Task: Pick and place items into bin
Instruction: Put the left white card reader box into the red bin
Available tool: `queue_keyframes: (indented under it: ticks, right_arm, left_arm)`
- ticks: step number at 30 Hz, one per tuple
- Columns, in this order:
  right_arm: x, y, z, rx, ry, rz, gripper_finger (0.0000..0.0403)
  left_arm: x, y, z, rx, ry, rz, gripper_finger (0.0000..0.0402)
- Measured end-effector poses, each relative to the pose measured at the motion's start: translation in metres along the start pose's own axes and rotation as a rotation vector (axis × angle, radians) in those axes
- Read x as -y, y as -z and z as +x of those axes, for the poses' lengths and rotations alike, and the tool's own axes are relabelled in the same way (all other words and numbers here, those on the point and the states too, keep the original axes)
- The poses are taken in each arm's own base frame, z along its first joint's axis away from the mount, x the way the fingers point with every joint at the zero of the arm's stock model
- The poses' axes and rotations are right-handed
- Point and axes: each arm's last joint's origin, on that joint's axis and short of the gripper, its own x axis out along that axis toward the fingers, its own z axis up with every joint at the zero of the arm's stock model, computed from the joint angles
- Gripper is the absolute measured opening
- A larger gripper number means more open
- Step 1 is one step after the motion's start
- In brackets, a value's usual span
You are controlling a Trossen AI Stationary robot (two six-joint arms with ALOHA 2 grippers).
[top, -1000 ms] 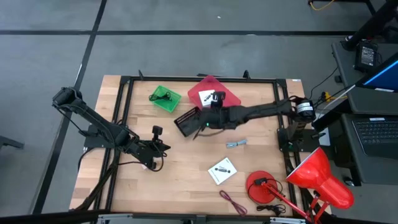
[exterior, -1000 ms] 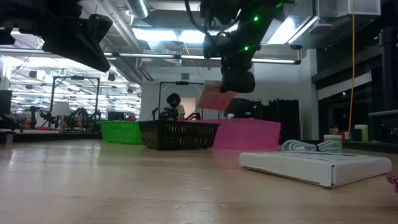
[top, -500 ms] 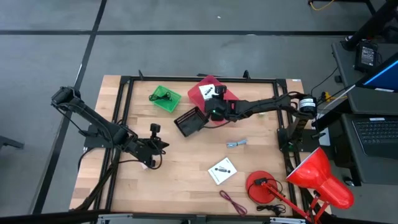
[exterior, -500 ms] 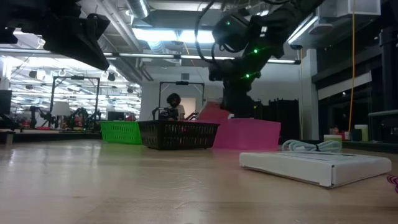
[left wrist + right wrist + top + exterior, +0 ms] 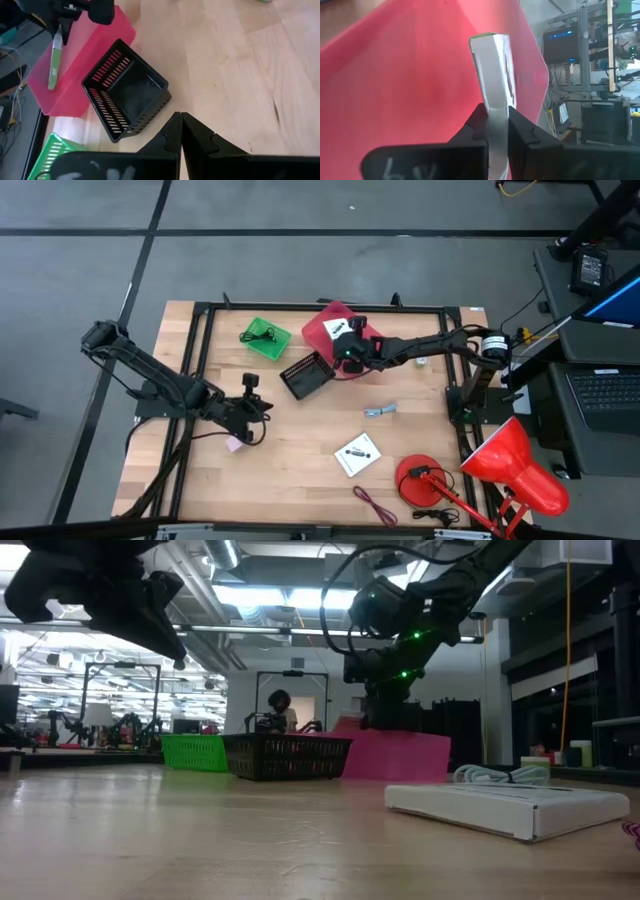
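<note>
Right gripper: pinches white card edge-on over the pink bin by the table's far edge, likely for release.
Left gripper: pressed together, empty, near the left edge.
Second card: lies towards the near edge.

Both arms are dark, near-black, built of slim jointed links with thin black cables looping alongside them. The right arm carries a round silvery joint housing near its base, and small green lights glow on its wrist section. The left arm ends in a chunky black wrist block. Each tool has two matte black, wedge-shaped fingers with stepped inner edges, and faint whitish scrawled marks show on the housing behind them.
</note>
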Motion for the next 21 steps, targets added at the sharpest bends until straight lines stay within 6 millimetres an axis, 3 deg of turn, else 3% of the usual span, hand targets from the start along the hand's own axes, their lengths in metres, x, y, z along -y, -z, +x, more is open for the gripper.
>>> queue_keyframes:
  ticks: [8, 17, 21]
  right_arm:
    - [0.0, 0.001, 0.001, -0.003, 0.003, 0.008, 0.0092]
    - [0.001, 0.001, -0.001, -0.006, 0.007, 0.004, 0.01]
    - [0.011, -0.002, -0.014, -0.001, 0.063, 0.026, 0.01]
  left_arm:
    - [-0.002, 0.0, 0.001, -0.006, 0.01, -0.008, 0.0003]
    - [-0.002, 0.0, 0.001, -0.006, 0.012, -0.008, 0.0003]
    - [-0.002, 0.0, 0.001, -0.006, 0.012, -0.015, 0.0002]
